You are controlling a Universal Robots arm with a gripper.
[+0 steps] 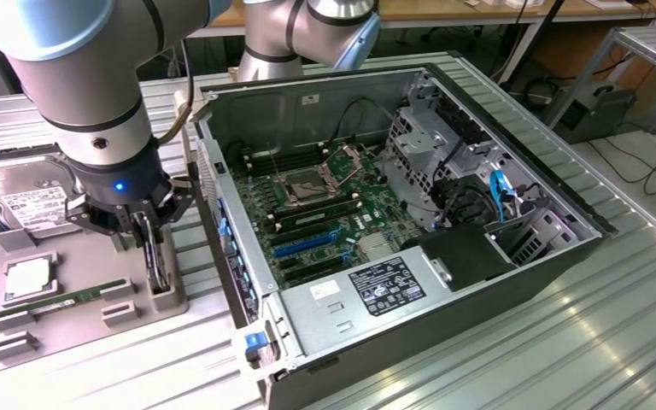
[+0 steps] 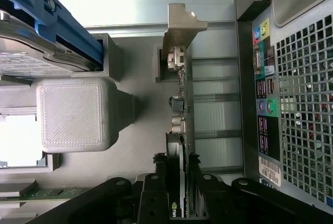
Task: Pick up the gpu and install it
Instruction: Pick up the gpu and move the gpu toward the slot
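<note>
Standing on its thin edge in the grey holder [image 1: 89, 320], the gpu [image 1: 160, 266] is directly under the gripper [image 1: 146, 226]. In the wrist view the 2 fingers [image 2: 158, 182] sit 1 on each side of the gpu [image 2: 179, 104] and seem pressed against it. So I judge the tool clamped on the gpu, near the end far from its silver bracket [image 2: 182, 26]. The gpu looks not yet lifted out of the holder. The open computer case [image 1: 419, 213] is just beside the tool.

What can go wrong: the hold is far from the bracket end, so the heavier end may swing down or the gpu may slip between the fingers. A tilted lift could jam it in the holder, or the bracket could knock the case wall.
</note>
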